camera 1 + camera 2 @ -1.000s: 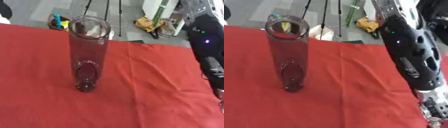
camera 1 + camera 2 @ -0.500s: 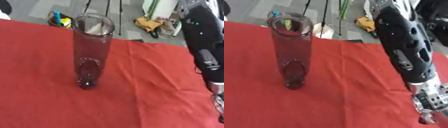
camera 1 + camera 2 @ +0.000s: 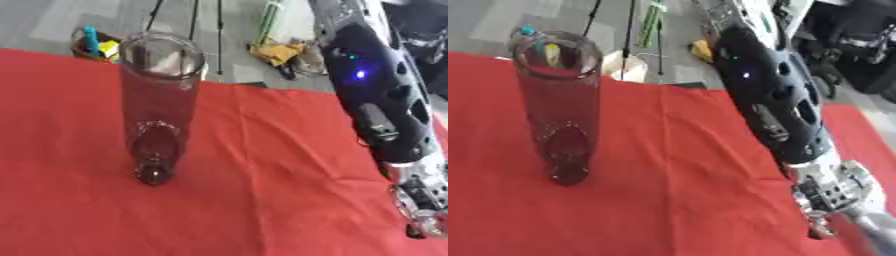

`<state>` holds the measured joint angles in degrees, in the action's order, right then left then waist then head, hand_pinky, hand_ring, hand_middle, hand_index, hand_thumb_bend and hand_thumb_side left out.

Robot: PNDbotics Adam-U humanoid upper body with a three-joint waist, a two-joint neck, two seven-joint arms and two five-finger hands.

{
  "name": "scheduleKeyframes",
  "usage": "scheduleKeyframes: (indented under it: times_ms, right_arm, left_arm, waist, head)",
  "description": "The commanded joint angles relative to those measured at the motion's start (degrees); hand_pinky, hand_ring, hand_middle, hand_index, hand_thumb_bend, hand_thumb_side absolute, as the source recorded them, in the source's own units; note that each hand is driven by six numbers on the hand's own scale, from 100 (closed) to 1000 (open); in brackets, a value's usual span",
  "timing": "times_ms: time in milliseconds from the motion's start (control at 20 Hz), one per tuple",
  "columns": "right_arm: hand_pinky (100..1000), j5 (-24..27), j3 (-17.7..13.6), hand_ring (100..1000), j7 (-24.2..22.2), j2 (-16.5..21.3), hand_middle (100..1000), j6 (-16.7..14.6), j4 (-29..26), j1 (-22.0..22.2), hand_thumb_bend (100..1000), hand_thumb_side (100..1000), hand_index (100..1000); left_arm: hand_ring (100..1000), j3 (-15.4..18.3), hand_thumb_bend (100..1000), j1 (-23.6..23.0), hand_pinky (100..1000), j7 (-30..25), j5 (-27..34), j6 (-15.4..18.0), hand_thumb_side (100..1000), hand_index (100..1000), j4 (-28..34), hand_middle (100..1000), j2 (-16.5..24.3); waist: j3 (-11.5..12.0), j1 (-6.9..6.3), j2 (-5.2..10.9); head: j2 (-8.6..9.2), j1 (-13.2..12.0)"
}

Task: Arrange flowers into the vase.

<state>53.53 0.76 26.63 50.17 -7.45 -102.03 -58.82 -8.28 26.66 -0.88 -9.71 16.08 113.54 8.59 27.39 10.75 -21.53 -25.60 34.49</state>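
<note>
Red cloth (image 3: pixel 262 165) covers the table, floor clutter beyond. 1 clear vase (image 3: pixel 159 107) stands upright, empty, well to the left of the right hand (image 3: pixel 833 200) and farther out. That hand is held high by the right edge; whether its fingers are open I cannot tell. No flowers or left hand show.

- A red tablecloth (image 3: pixel 262 165) covers the table, with faint creases running across it.
- Beyond the table's far edge lies grey floor (image 3: pixel 52 20).
- Thin black tripod legs (image 3: pixel 194 20) stand on that floor.
- A yellow object (image 3: pixel 278 52) lies past the far edge.
- A blue and yellow item (image 3: pixel 94 44) sits near the far left corner.
</note>
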Motion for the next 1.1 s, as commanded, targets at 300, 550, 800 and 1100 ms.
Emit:
scheduleKeyframes:
  times_ms: [300,550,800,1100]
  right_arm:
    - [100,-0.2,-0.2,100,0.9,1.1,100,-1.8,-1.8,-1.6,100,560,100]
    - [100,0.3,-0.2,100,1.7,0.1,100,-3.3,-2.5,-3.1,100,559,100]
    - [100,-2.6,0.5,100,2.6,-1.6,100,-5.4,-3.2,-3.9,100,560,100]
    - [100,-8.1,1.4,100,3.5,-3.1,100,-7.6,-4.0,-4.3,100,562,100]
  left_arm:
    - [449,-0.5,114,0.8,617,-0.6,0.5,-0.3,1000,786,1.1,650,0.5]
    - [448,-0.7,114,0.9,617,-1.0,0.6,-0.4,1000,786,1.1,650,0.2]
    - [447,-0.8,115,1.0,617,-1.2,0.7,-0.5,1000,785,1.1,649,-0.2]
    - [446,-1.1,115,1.3,616,-1.5,0.8,-0.6,1000,785,1.1,649,-0.7]
  waist:
    - [0.4,-0.41,1.34]
    - [1.0,-0.43,1.08]
    - [2.0,-0.12,0.61]
    - [3.1,0.40,-0.02]
  head:
    - [1.59,3.1]
    - [1.92,3.8]
    - [2.16,4.1]
    - [2.37,4.4]
